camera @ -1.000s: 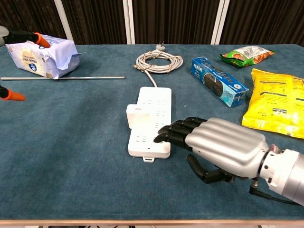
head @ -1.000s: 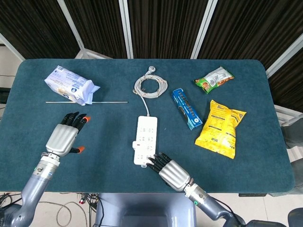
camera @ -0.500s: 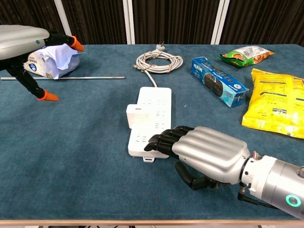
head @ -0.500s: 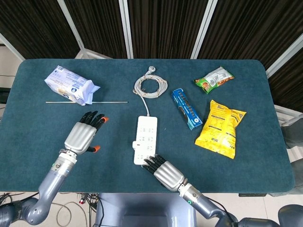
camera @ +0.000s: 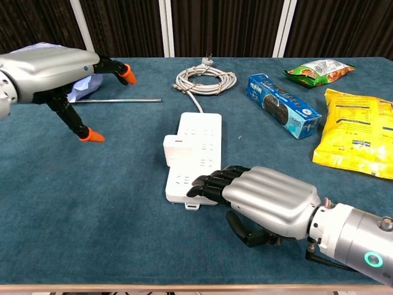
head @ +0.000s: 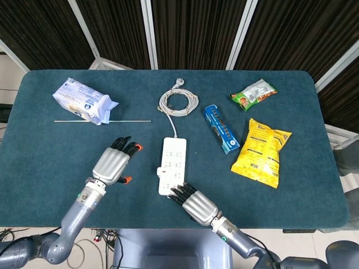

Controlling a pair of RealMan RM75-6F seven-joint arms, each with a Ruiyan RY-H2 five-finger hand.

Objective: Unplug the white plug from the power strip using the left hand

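Chest view: right hand [camera: 261, 195] on power strip [camera: 194, 157], prob. pressing; left hand [camera: 52, 66] open, empty.

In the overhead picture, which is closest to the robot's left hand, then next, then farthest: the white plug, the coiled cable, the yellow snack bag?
From the left hand:
1. white plug, just to its right.
2. coiled cable, farther back, mid-table.
3. yellow snack bag, far right.

Lab: black-curtained felt table [head: 45, 151]

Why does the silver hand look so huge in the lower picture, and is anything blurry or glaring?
Chest view: the right hand sits close to the lens, so it looms; soft highlights on its shell, no blur. Head view: even light, the yellow bag sharp, faint shadows.
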